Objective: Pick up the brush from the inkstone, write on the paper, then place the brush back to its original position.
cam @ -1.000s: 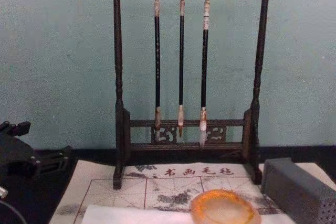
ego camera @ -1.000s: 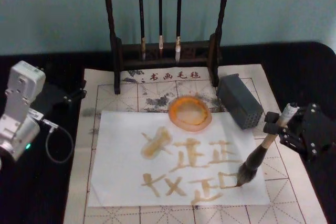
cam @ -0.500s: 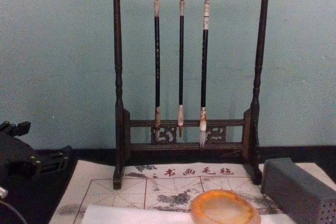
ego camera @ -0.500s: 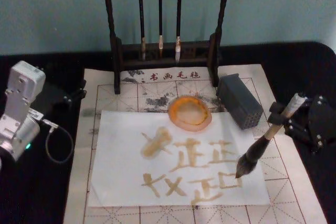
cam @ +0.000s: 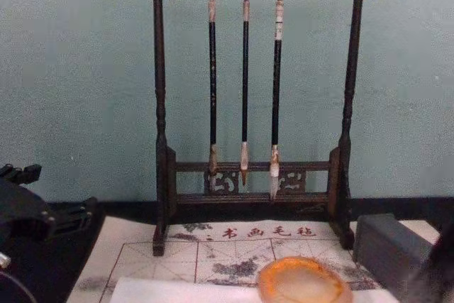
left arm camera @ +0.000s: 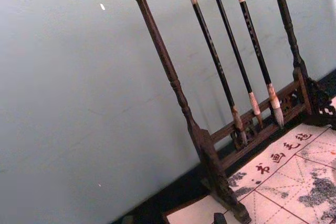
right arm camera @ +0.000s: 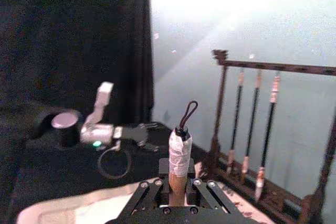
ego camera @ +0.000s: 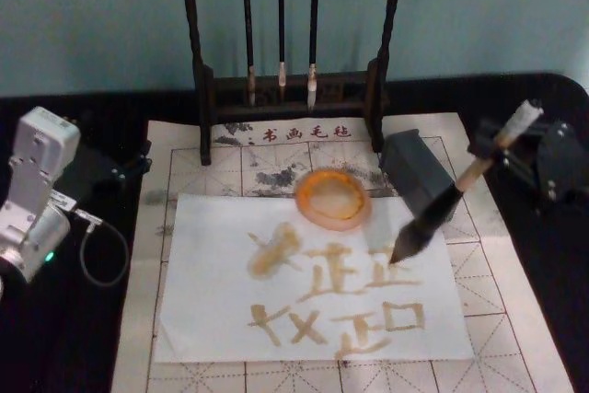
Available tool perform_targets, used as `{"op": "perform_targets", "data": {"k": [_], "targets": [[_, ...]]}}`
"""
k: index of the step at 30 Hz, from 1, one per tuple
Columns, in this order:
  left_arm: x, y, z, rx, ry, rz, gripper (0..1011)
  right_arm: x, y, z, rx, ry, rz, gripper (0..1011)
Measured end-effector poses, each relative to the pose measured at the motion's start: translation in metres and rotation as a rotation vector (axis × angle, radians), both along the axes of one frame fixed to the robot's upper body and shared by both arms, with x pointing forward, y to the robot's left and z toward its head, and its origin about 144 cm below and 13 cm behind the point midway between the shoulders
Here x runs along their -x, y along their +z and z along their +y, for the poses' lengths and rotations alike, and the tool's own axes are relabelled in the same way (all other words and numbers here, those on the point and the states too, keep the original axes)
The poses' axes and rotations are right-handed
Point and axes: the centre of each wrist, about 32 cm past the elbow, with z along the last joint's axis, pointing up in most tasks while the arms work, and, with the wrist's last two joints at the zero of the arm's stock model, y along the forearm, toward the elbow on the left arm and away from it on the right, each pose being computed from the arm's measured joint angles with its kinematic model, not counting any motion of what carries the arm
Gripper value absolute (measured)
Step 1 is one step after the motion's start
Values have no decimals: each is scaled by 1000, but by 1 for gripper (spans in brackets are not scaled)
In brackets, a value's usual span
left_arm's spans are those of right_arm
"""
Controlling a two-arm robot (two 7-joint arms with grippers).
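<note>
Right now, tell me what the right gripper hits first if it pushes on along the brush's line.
Probably the paper: the right gripper holds the brush tilted, tip above the sheet beside the inkstone; height unclear. Left gripper sits parked left.

Brush [ego camera: 451, 195] is slanting: white end up at far right, dark tip aiming down-left over paper [ego camera: 212, 255], right of inkstone [ego camera: 301, 198]. Orange-rimmed inkstone is sitting on paper's far edge. White paper is lying flat, carrying tan strokes.

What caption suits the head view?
Right gripper holds the brush tilted, tip over the written-on paper beside the inkstone; left gripper parked at left.
</note>
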Motion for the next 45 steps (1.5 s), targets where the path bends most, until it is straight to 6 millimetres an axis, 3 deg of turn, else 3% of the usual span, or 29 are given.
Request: {"op": "perform_targets", "data": {"k": [15, 45], "targets": [[0, 0, 0, 0, 0, 0, 1001, -26, -6, 22, -129, -167, 136, 183], [0, 0, 0, 0, 0, 0, 1001, -83, -25, 66, -424, -454, 587, 183]]}}
